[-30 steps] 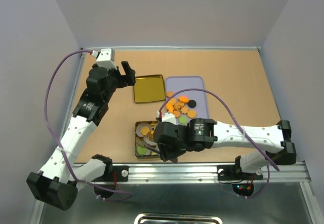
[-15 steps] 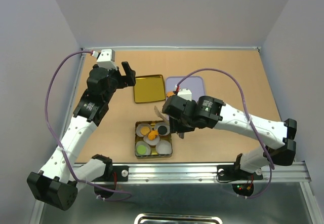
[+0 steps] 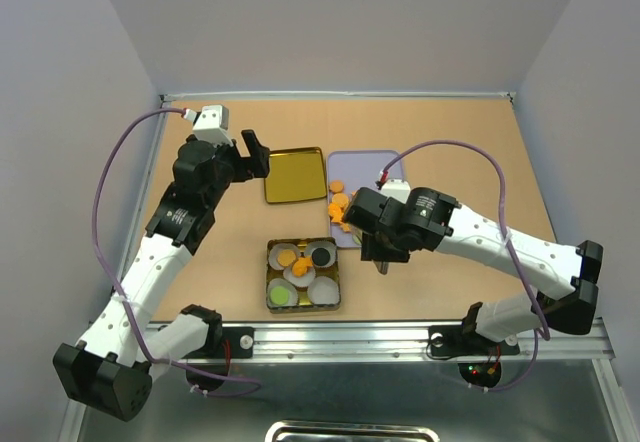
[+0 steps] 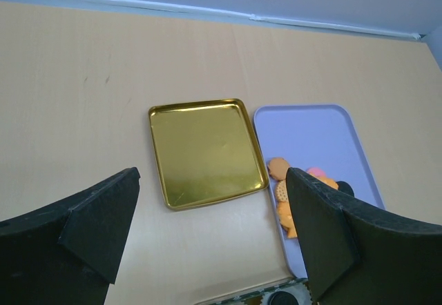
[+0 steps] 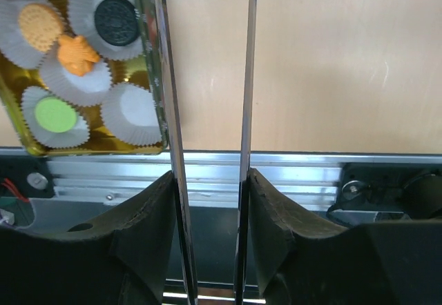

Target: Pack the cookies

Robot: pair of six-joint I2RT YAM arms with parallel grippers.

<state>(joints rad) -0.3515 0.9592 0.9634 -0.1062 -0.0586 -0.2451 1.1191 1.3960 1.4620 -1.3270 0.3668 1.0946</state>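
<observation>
The cookies lie in a small heap (image 3: 340,208) on the lavender tray (image 3: 388,167), partly hidden under my right arm. The open tin (image 3: 270,305) holds paper cups with orange cookies (image 3: 291,259), a black one (image 3: 321,255) and a green one (image 3: 279,291). My right gripper (image 3: 382,260) is just right of the tin, shut on metal tongs (image 5: 243,77). The blades stand apart and run past the tin's (image 5: 153,63) right rim; their tips are out of view. My left gripper (image 3: 255,152) is open and empty, raised beside the gold lid (image 3: 294,174).
The left wrist view shows the gold lid (image 4: 200,153), the tray (image 4: 311,132) and cookies (image 4: 280,181) at its near left edge. One cup (image 5: 135,108) in the tin is empty. The metal rail (image 3: 420,337) runs along the near edge; grey walls close the far side.
My right arm has swung with the tongs from over the tin back to the right, toward the tray. The tin's contents now show. The left arm has barely shifted.
</observation>
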